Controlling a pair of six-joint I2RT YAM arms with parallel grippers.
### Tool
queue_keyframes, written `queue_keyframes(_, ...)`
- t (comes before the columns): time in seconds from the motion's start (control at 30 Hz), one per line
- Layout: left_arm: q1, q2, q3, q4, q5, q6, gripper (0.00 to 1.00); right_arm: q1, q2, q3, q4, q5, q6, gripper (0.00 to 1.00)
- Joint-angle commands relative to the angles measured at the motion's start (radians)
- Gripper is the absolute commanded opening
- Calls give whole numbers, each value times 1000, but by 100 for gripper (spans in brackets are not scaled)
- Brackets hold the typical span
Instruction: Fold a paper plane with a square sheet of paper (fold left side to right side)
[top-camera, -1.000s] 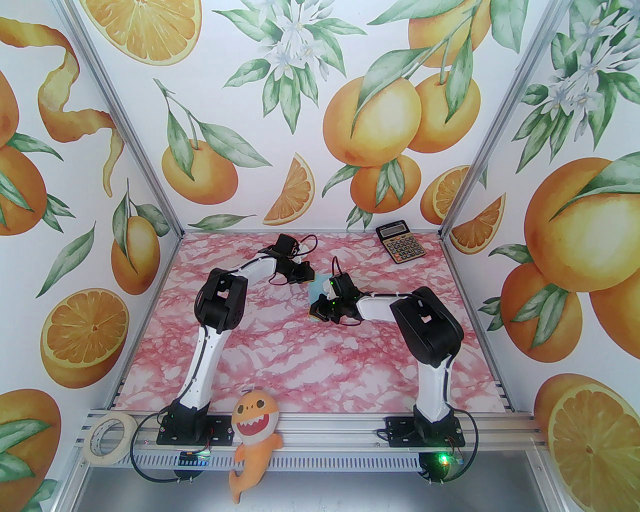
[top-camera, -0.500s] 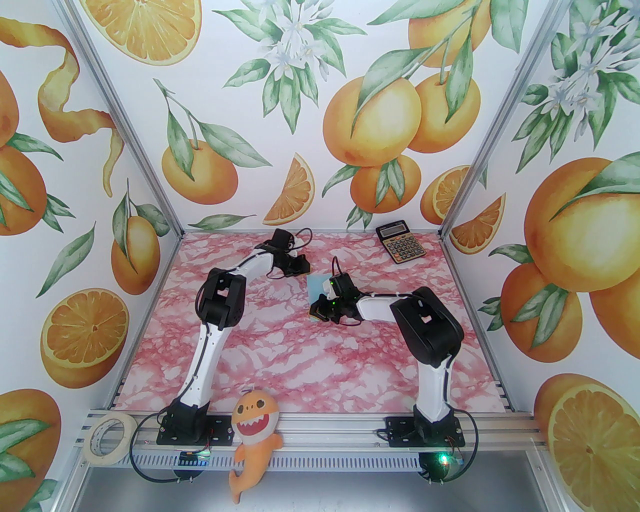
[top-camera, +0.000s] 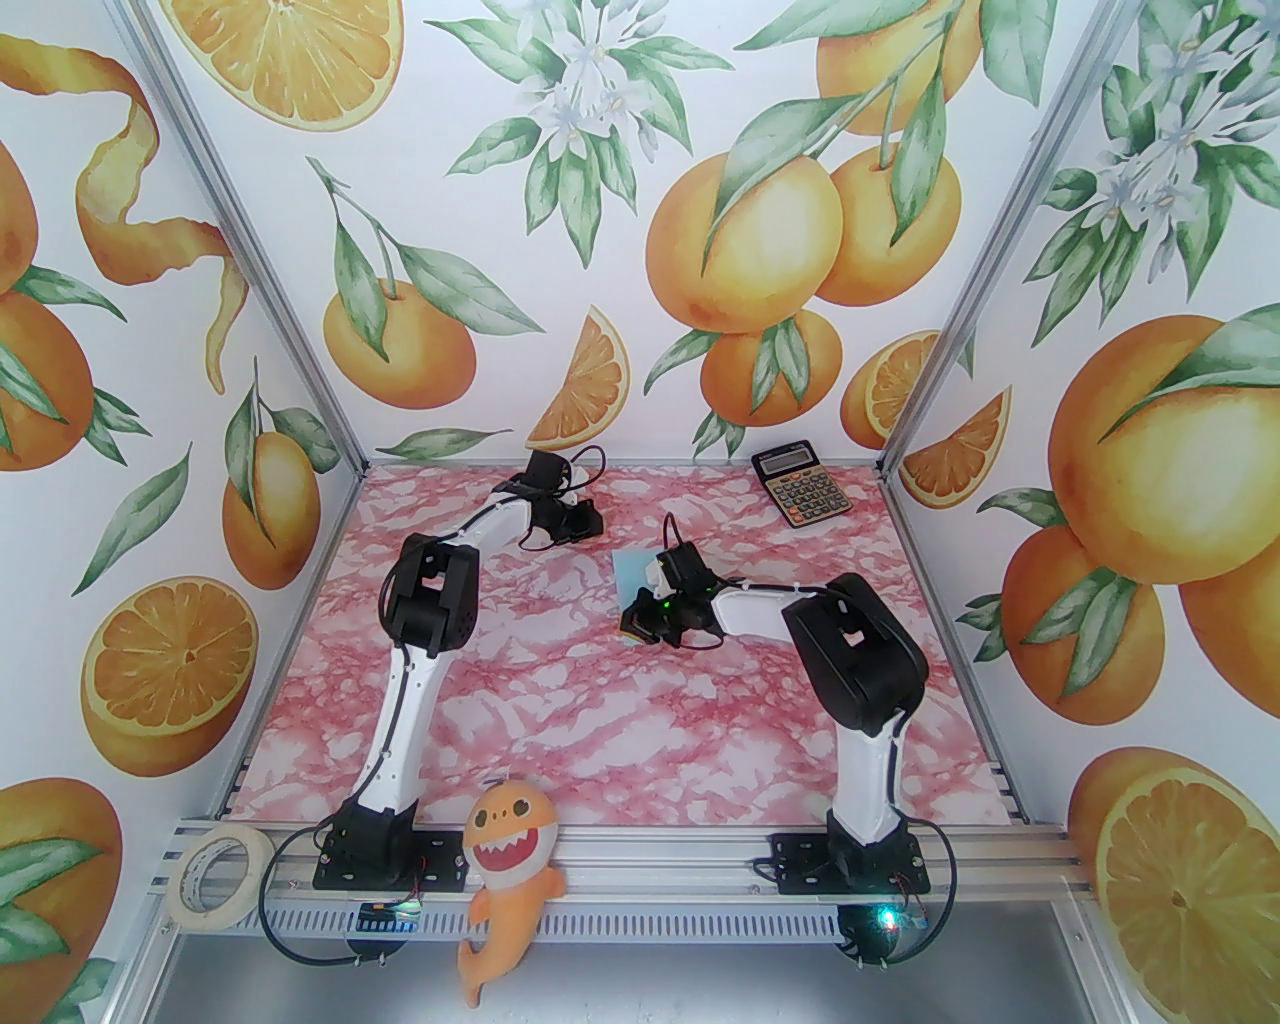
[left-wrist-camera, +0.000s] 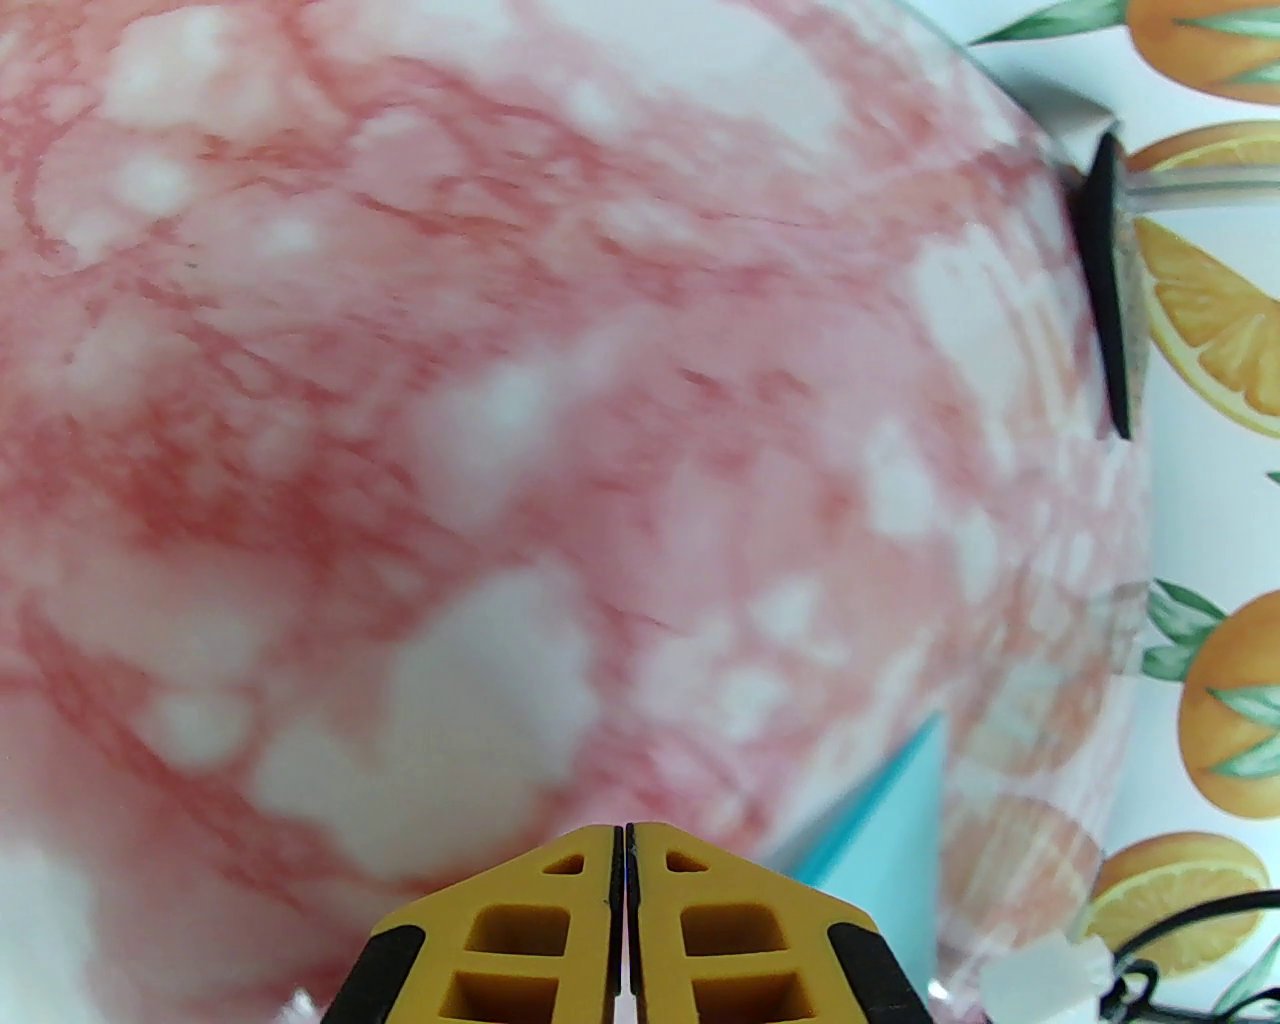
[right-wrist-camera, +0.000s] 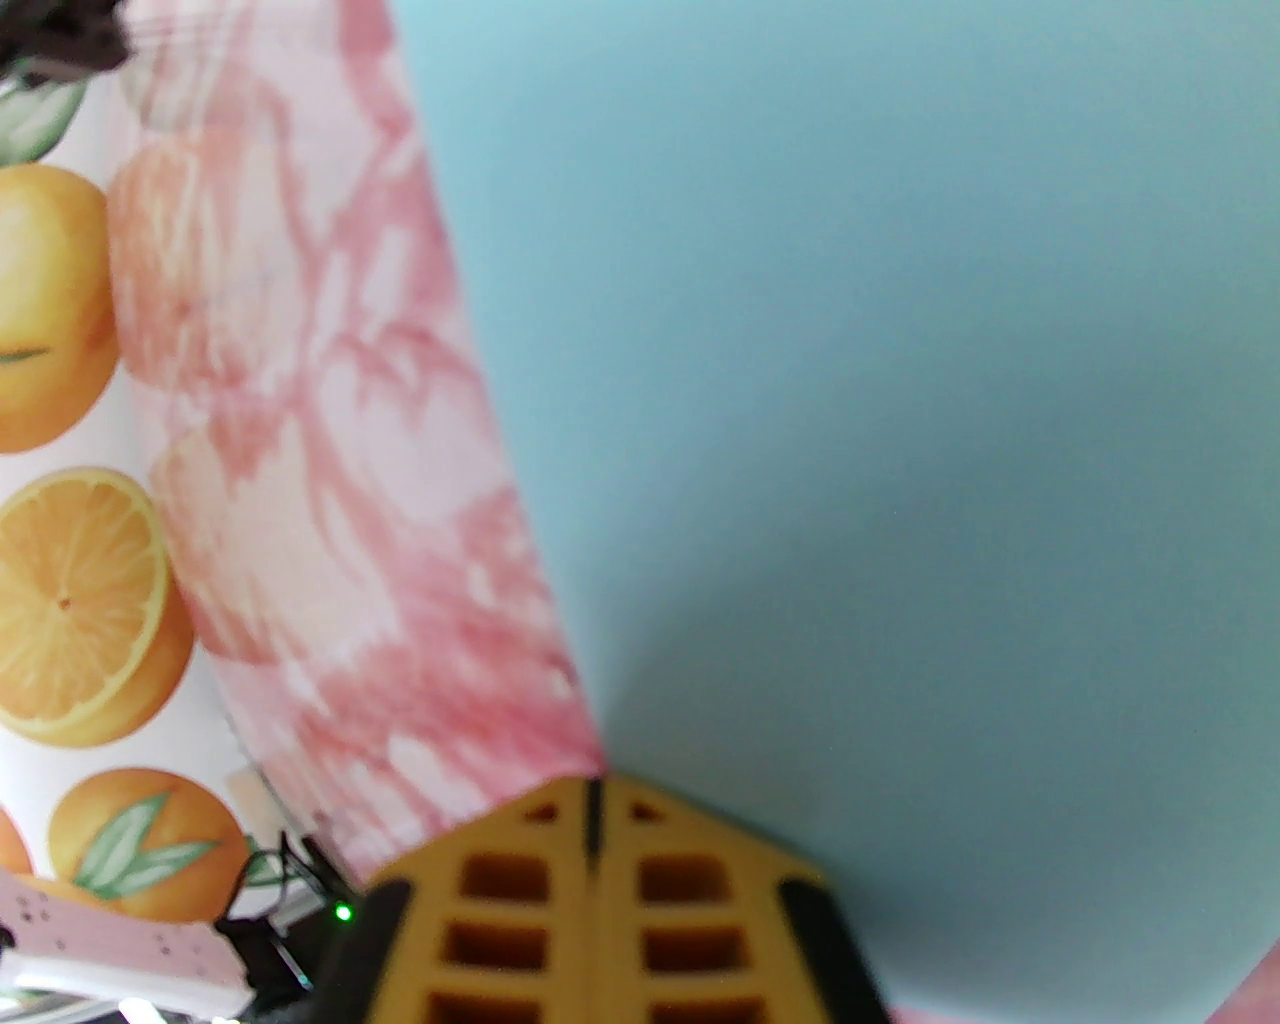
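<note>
Now | light-blue sheet of paper (top-camera: 628, 572) flat mid-desk (top-camera: 560, 720) | right fingers (right-wrist-camera: 570, 850) together, tips at its edge | left fingers (left-wrist-camera: 590, 860) together, empty, apart | likely creasing: press firmly, slide slowly, avoid dragging the paper.

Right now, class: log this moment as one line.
left gripper: shut, apart from paper | right gripper: shut, tip at paper edge

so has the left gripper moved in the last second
Yes: the left gripper has drawn away from the blue paper, toward the back wall.
</note>
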Motion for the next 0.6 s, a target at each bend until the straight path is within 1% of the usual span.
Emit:
queue_keyframes(0.0,-10,-127,-49,15,-3,1,11,-20,-43,30,-77,30,-17,0)
queue_keyframes(0.13,-11,-180,-133,42,-5,-8,11,-42,-45,43,-77,16,-30,0)
queue_keyframes(0.27,-24,-207,-192,68,16,-21,12,-58,-40,46,-80,16,-42,0)
queue_keyframes(0.57,-82,-165,-189,105,78,-49,11,-73,1,18,-45,17,-34,0)
